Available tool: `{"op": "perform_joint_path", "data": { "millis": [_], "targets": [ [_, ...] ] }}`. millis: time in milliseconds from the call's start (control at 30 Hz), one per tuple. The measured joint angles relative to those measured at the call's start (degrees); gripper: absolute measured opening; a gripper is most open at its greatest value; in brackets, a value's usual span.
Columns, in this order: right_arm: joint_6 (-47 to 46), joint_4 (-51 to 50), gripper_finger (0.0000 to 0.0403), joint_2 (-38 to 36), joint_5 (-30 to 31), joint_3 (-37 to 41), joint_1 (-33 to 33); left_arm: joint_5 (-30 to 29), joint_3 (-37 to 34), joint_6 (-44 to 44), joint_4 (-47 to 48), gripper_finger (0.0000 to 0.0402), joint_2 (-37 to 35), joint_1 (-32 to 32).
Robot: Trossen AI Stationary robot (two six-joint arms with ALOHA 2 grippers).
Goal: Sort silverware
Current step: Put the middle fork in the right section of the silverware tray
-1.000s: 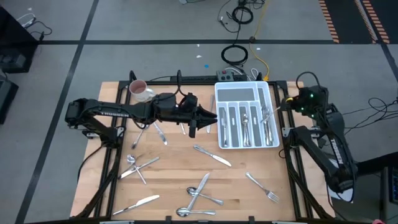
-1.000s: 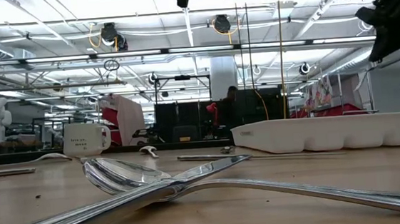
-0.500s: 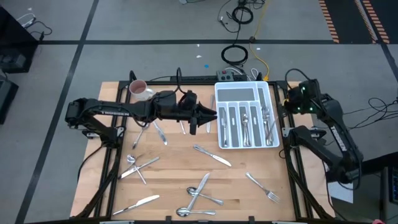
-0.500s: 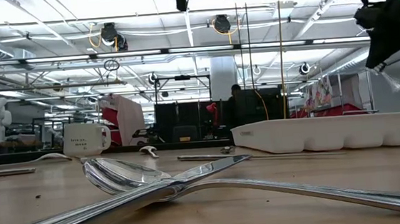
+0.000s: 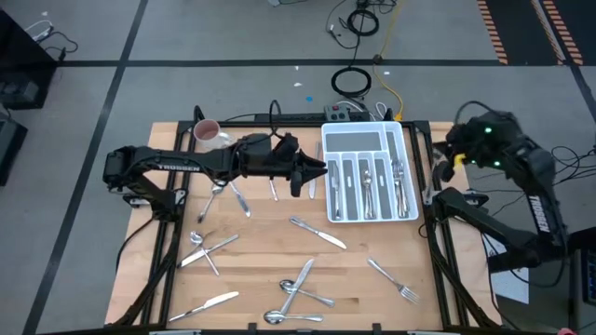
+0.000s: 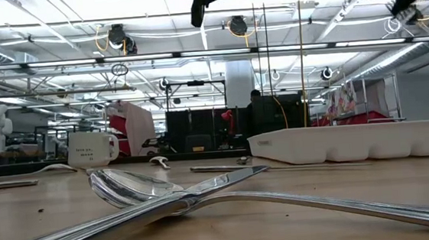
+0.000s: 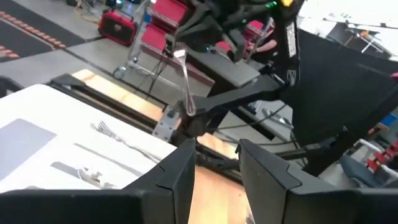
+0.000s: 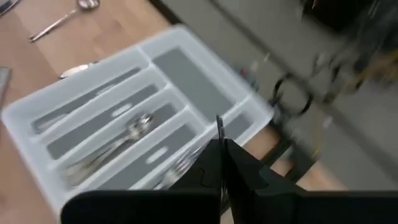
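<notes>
Silverware lies loose across the wooden table, among it a knife (image 5: 318, 233), a fork (image 5: 392, 280) and crossed spoons (image 5: 298, 290). More pieces lie in the slots of the white tray (image 5: 358, 140) at the far right. My left gripper (image 5: 318, 173) hangs level just left of the tray, open with nothing between its fingers (image 7: 214, 149). My right gripper (image 5: 449, 158) is raised beyond the tray's right side, shut on a slim silver piece (image 7: 185, 84); which kind I cannot tell. My right gripper pinches the slim piece between its two shut fingers, and a thin end (image 8: 219, 126) sticks out past the fingertips. The fingers slant downward. The piece hangs below them (image 7: 187, 102), lifted clear of the tray and the table.
A white-and-pink mug (image 5: 207, 131) stands at the table's far left corner. Black frame rails run along the left and right edges (image 5: 434, 242). Bare wood lies between the tray and the loose pieces near the front.
My right gripper has risen from beside the tray's right edge and drawn off toward the table's right, rolling as it went, still shut on the slim piece.
</notes>
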State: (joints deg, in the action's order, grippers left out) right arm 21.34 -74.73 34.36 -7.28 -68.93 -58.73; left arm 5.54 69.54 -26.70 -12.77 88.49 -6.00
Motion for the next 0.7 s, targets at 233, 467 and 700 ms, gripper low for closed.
{"op": "perform_joint_path", "data": {
  "millis": [233,467,700],
  "targets": [
    [18.6,2.1,0.0000,0.0,-0.3,-6.2,0.0,0.0,0.1,-6.3,-7.9,0.0129,1.4,-0.9],
    [31.5,5.8,0.0000,0.3,-4.1,-7.7,0.0,4.3,0.0,-15.4,-16.9,0.0129,3.1,-1.8],
    [25.3,14.4,0.0000,3.7,-30.8,-7.7,0.0,4.4,0.0,-18.0,-19.3,0.0129,4.3,-1.8]
  ]
}}
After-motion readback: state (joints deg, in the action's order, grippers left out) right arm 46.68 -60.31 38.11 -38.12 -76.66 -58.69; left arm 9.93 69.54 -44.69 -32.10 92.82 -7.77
